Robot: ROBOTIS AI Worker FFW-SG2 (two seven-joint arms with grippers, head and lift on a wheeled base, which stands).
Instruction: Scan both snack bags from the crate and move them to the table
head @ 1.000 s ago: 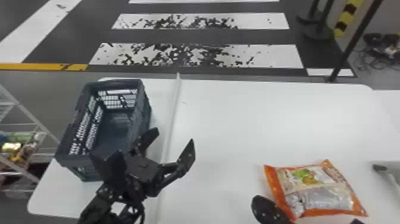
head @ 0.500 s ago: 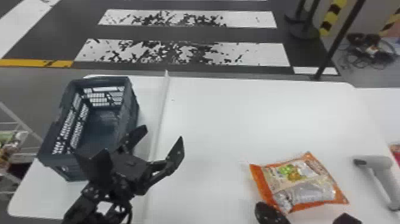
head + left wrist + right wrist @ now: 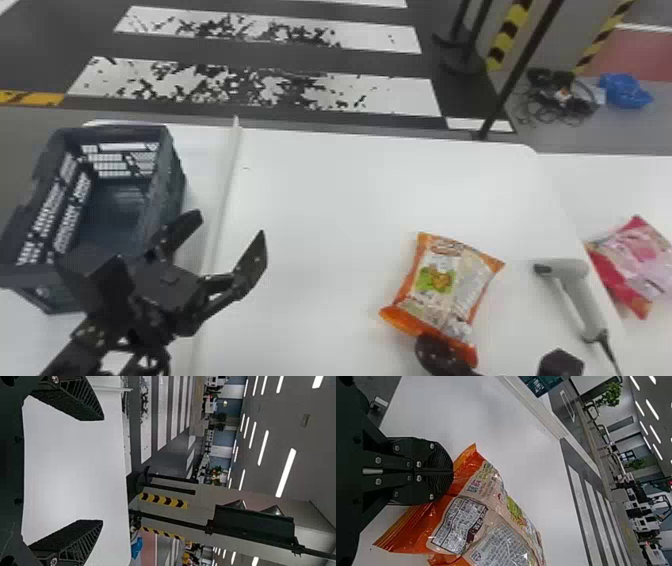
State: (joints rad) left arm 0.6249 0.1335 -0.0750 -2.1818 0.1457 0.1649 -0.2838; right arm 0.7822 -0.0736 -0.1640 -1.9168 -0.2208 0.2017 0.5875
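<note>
Head view: crate (image 3: pixel 176 200) near left hand (image 3: pixel 230 228), orange bag (image 3: pixel 445 290) in right hand (image 3: pixel 442 354)

Left hand's fingers are spread apart. Right hand is clamped on the orange bag's end. Right of it: scanner (image 3: pixel 582 292) on the desk (image 3: pixel 325 225), then pink bag (image 3: pixel 637 260).

Snack bag (image 3: pixel 440 290): orange at ends and borders, cream in middle, with green patch; back side shows white label with rows of dark print. Other snack bag (image 3: pixel 637 265): pink and red. Crate (image 3: pixel 175 180): dark blue-grey, walls with grid pattern. Table (image 3: pixel 320 200): plain white. Scanner (image 3: pixel 575 285): light grey, dark tip. Left gripper (image 3: pixel 229 228), right gripper (image 3: pixel 436 351): both black. Floor (image 3: pixel 280 62): dark grey, white stripes, black speckles.
</note>
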